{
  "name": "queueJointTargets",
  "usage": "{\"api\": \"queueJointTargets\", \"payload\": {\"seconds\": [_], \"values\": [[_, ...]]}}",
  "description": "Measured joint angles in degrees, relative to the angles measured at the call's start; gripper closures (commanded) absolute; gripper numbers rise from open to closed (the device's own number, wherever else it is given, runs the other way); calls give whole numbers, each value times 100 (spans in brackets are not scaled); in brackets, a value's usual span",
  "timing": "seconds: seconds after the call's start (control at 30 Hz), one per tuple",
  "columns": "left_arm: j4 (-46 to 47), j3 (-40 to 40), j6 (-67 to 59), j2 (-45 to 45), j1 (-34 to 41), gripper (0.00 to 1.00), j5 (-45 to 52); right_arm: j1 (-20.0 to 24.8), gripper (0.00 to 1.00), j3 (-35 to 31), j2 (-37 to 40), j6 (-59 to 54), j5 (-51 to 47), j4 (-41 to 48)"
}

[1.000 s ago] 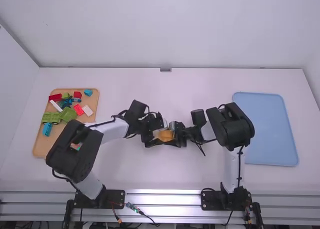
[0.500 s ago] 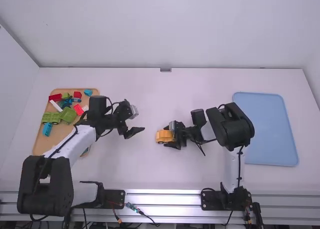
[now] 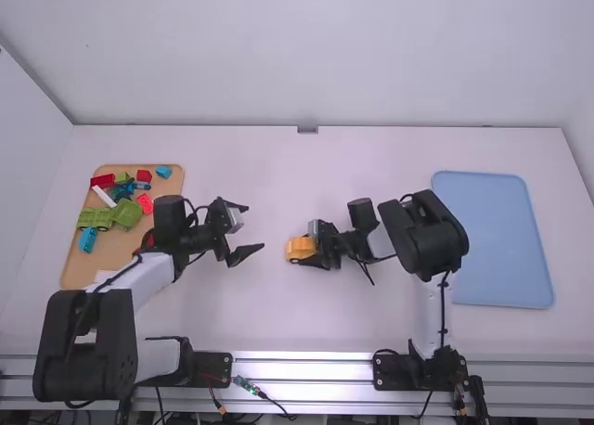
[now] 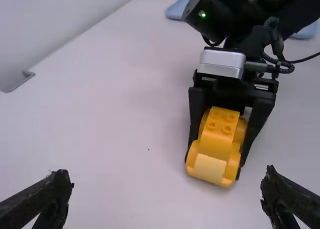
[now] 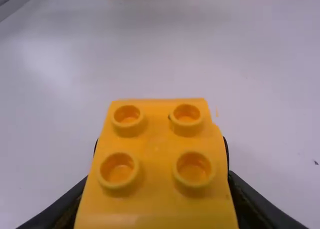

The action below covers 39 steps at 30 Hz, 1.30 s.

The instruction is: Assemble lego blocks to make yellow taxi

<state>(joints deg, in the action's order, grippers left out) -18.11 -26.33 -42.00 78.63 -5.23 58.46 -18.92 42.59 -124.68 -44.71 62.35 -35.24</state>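
Observation:
In the high view my left gripper (image 3: 251,229) stands open between the block board and the table's middle, holding nothing. In the left wrist view the same gripper (image 4: 167,193) has its fingers wide apart. My right gripper (image 3: 314,251) is at the table's middle, shut on the yellow taxi (image 3: 299,249). Seen from the left wrist, the taxi (image 4: 218,144) has wheels and a studded top, and a finger lies along each side of it. In the right wrist view the taxi's studded roof (image 5: 157,144) hides most of the right gripper (image 5: 157,181).
On the left, a wooden board (image 3: 78,273) holds green vehicle parts (image 3: 126,213) and several red, blue and white blocks. A blue tray (image 3: 502,242) lies on the right. The right arm spans the table between the taxi and that tray.
My left gripper has let go of the taxi, drawn back toward the board and stands open. The right gripper has shifted slightly left with the taxi.

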Motion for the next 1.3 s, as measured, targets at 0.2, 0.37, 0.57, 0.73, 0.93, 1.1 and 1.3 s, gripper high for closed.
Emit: {"api": "queueJointTargets", "payload": {"seconds": [0.2,0.37,0.57,0.73,0.93,1.1,1.3], "values": [[-87,105,221,0,0,1,0,883,53,-76,682,330,-343,588],[-450,111,315,-2,22,1,0,1860,55,-254,2133,595,-1427,1510],[-1499,111,918,-2,20,1,-17,2903,56,-466,3379,1064,-2900,2085],[-2444,114,1952,0,39,1,-483,3866,55,-588,3838,1716,-3991,2026],[-2811,114,2688,-2,42,1,-861,4666,55,-990,3724,2114,-4522,1353],[-2791,116,2909,0,50,1,-949,5099,52,-1244,3296,2356,-4830,673],[-2736,116,2964,0,52,1,-968,5488,50,-1309,2706,2653,-4892,-98]]}}
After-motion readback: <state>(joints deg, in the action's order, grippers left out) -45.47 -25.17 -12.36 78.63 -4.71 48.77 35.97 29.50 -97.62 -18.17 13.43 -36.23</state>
